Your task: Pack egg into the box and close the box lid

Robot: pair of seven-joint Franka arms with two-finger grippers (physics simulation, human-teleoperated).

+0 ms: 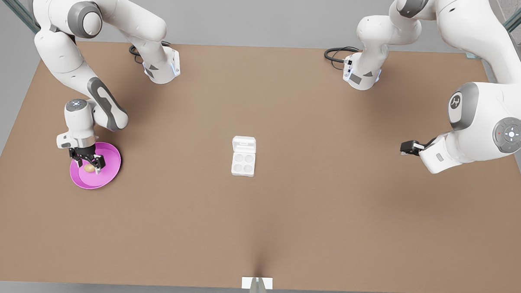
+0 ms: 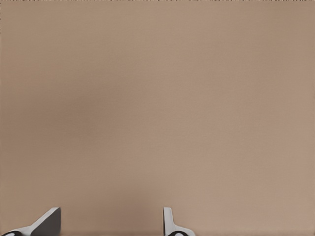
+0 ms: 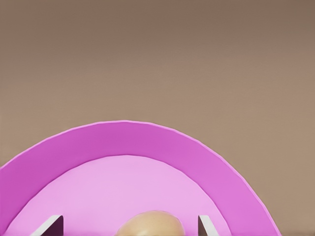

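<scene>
I am watching the right gripper (image 1: pixel 87 163) hanging low over the pink plate (image 1: pixel 108 176) near the desk's (image 1: pixel 283 229) left edge in the front view, its jaws spread wide on either side of the egg (image 1: pixel 89 168) and not yet touching it. In the right wrist view the egg (image 3: pixel 150 223) is sitting on the plate (image 3: pixel 123 147) between the two fingertips (image 3: pixel 205 226). I am judging the egg light, smooth, rounded and brittle, likely to slip or crack under a hard squeeze, so I am planning a gentle pinch across its narrow middle. The plate's raised rim is crowding the fingers, calling for a straight lift. At mid-desk the box (image 1: pixel 243 162) is lying open, four cups bare, its lid (image 1: pixel 244 144) folded back toward the far edge. Bare desk is stretching between plate and box, leaving a clear carry path. Toward the right edge, the left gripper (image 1: pixel 408 147) is waiting above bare desk, released, its fingertips (image 2: pixel 170 221) apart around nothing.
</scene>
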